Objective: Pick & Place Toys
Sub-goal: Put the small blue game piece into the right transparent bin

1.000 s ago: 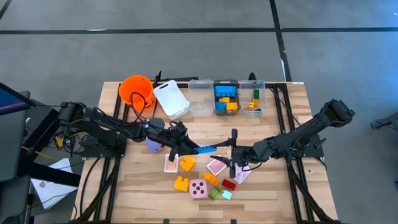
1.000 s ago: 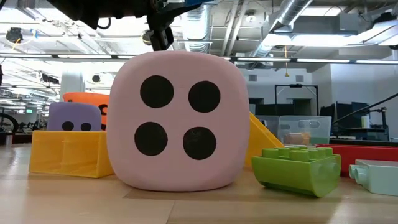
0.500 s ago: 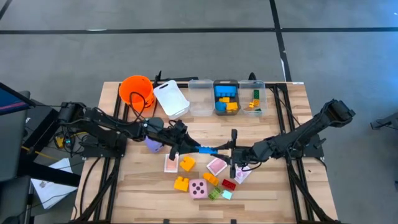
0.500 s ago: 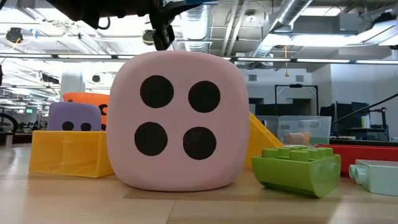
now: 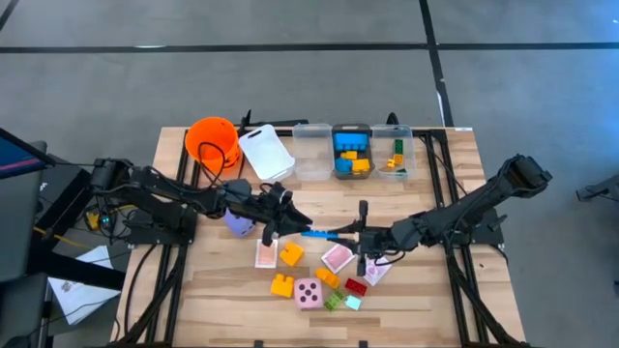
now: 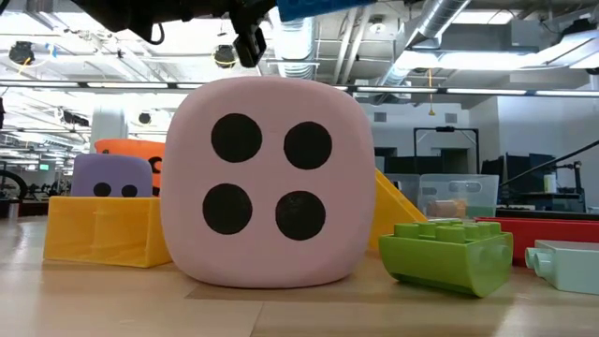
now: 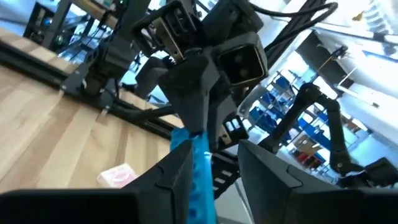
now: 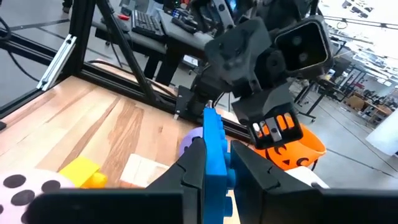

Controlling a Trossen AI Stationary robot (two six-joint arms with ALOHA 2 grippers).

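Observation:
A long blue brick (image 5: 319,233) hangs above the middle of the table between my two grippers, which face each other. My left gripper (image 5: 298,230) is part open around its left end and my right gripper (image 5: 344,235) is shut on its right end. Below them on the table lie other toys: a pink dotted die (image 5: 309,293), a purple die (image 5: 237,224), pink-backed cards (image 5: 337,258), yellow and orange bricks (image 5: 281,285), a red brick (image 5: 355,286) and a green brick (image 5: 335,302). My left gripper has the brick's left end (image 7: 198,177) between its two parted fingers, which come level from the table's left and lie along the brick. The brick is lifted clear of the table. My right gripper pinches the brick's right end (image 8: 215,163) between its two fingers, which come about level from the table's right and lie along the brick. The brick stands on edge between them, clear of the table.
Along the far edge stand an orange bucket (image 5: 213,140), a white bin (image 5: 266,153), an empty clear bin (image 5: 312,150) and a dark grey bin and a clear bin (image 5: 352,153) (image 5: 392,152) with bricks in them. In the low view the pink die (image 6: 267,178) fills the foreground.
The blue brick has swung so that it lies along the line between the two grippers, its right end now between my right gripper's fingers. My left gripper has tipped a little; both hands have stayed where they were.

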